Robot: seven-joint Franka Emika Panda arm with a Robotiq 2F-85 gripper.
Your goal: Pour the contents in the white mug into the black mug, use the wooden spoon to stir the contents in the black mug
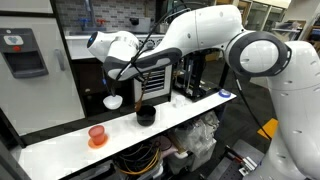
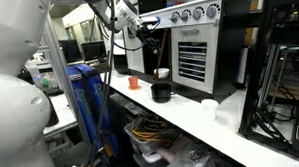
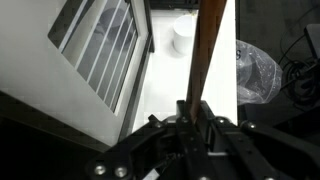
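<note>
White counter, orange cup near black mug, oven behind

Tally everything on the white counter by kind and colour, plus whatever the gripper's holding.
White mug: 1
Black mug: 1
Orange cup: 1
Orange saucer: 1
Small white container: 1
Wooden spoon, in the gripper: 1
Total: 6

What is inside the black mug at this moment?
The wooden spoon, held by the gripper with jaws shut on it, is not in the black mug. The mug's inside is dark, so any contents cannot be seen.
</note>
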